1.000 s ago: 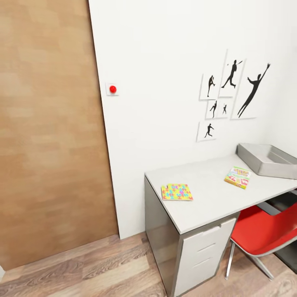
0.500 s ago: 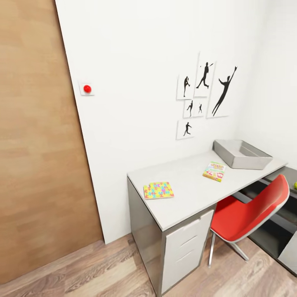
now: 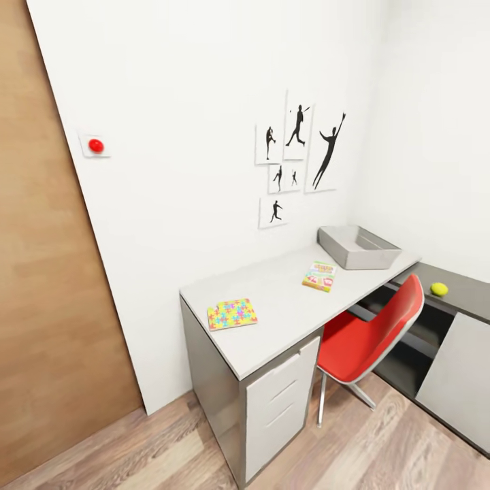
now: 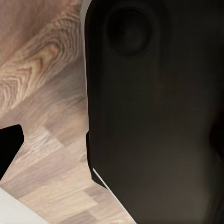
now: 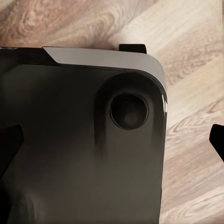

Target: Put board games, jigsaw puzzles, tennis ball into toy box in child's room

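Head view: a grey desk stands against the white wall. On its near left end lies a colourful jigsaw puzzle. Further along rests a flat board game box. At the far end, by the corner, sits the grey open toy box. A yellow-green tennis ball lies on the dark side desk to the right. In the wrist views, my left gripper and right gripper hang open over the robot's dark body and the wood floor, holding nothing.
A red chair is tucked under the desk's right half. White drawers fill the desk's left end. A brown door and a red wall button are at the left. Wood floor lies in front of the desk.
The camera has swung right, so the whole picture slid left. The tennis ball and the dark side desk have come into view. Nothing on the desk moved.
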Available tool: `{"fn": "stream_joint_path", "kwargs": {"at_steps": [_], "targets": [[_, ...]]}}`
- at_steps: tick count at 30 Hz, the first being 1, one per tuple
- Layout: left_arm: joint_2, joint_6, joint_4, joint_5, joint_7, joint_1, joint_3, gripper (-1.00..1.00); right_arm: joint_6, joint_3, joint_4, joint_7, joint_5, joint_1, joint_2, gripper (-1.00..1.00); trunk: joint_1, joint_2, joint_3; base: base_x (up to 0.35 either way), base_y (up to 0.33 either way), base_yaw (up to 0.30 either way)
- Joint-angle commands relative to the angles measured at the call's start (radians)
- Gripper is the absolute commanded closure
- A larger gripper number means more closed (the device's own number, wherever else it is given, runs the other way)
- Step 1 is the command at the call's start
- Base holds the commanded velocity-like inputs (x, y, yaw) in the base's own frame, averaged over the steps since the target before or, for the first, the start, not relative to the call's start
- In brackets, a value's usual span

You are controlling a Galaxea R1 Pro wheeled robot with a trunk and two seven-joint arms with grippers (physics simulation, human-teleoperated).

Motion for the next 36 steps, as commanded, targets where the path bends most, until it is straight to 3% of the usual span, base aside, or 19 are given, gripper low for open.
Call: {"fn": "stream_joint_path", "kwargs": {"at_steps": [1, 36], "targets": [[0.000, 0.000, -0.001, -0.001, 0.000, 0.000, 0.000, -1.00, 0.000, 0.000, 0.000, 0.001, 0.000, -0.001, 0.000, -1.00, 0.000, 0.000, -0.001, 0.000, 0.000, -0.288], [0.000, 0.000, -0.001, -0.001, 0.000, 0.000, -0.001, -1.00, 0.001, 0.000, -0.002, 0.002, 0.000, -0.014, -0.001, -1.00, 0.000, 0.000, -0.001, 0.000, 0.000, -0.288]]}}
